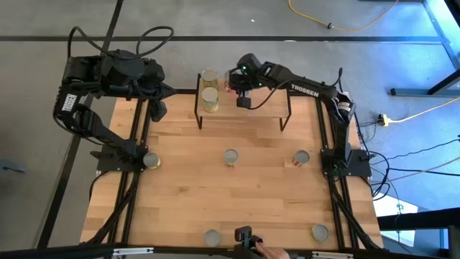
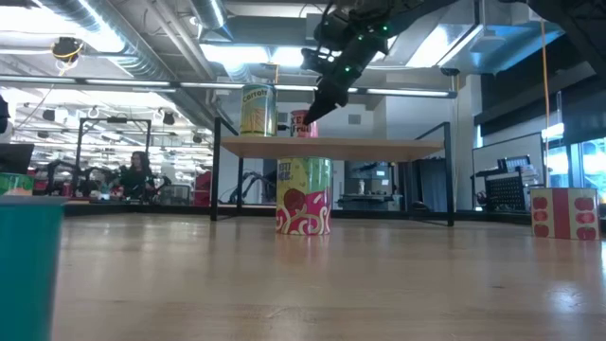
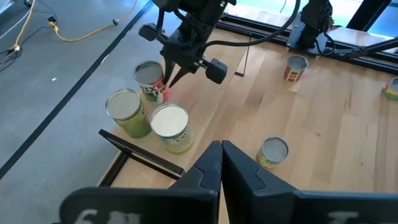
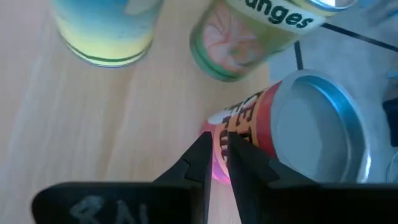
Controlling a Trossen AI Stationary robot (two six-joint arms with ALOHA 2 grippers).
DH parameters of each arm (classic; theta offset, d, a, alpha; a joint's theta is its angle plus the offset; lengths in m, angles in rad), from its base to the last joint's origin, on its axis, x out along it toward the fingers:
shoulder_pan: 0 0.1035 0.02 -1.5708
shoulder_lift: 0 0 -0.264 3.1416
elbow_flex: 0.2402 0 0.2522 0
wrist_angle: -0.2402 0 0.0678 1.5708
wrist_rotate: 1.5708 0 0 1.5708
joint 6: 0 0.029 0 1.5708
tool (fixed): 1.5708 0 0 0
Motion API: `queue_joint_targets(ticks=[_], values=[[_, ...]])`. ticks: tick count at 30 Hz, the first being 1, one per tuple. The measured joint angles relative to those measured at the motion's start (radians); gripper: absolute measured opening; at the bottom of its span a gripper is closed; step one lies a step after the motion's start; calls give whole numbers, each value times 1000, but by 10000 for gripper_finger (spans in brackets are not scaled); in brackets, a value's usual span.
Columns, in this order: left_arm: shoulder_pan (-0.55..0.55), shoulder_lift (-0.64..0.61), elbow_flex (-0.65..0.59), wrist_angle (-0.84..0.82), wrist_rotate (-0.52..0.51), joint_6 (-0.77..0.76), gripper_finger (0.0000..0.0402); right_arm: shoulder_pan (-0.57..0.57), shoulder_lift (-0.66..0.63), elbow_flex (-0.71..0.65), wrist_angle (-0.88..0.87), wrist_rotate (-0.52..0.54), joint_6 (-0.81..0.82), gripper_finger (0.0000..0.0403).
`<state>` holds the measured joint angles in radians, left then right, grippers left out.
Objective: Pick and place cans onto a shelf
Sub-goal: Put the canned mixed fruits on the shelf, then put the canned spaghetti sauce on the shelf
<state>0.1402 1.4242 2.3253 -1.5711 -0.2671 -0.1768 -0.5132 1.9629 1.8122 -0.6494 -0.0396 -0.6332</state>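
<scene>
Hovering (fingers together) beside red can (image 3: 151,84).

Two cans (image 1: 209,88) on shelf (image 1: 262,106) (left end).

Reading "TROSSEN" in white letters along the right arm (image 1: 305,88). Showing "anges" in dark letters on the pale band of a can (image 4: 249,37). Other can labels staying too blurred to read.
</scene>
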Motion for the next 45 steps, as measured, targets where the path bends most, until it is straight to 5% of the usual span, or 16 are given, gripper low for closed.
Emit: queue_joint_targets(ticks=[12, 20, 31, 45], values=[[0, 0, 0, 0, 31, 2, 0, 26, -129, 26, -221, -396, -32, 53], [0, 0, 0, 0, 77, 30, 0, 151, -329, 27, -482, -227, -12, 53], [0, 0, 0, 0, 230, 109, 0, 323, -455, 26, -815, -209, 286, 53], [-95, 0, 0, 0, 229, 114, 0, 465, -578, -8, -917, -126, 487, 18]])
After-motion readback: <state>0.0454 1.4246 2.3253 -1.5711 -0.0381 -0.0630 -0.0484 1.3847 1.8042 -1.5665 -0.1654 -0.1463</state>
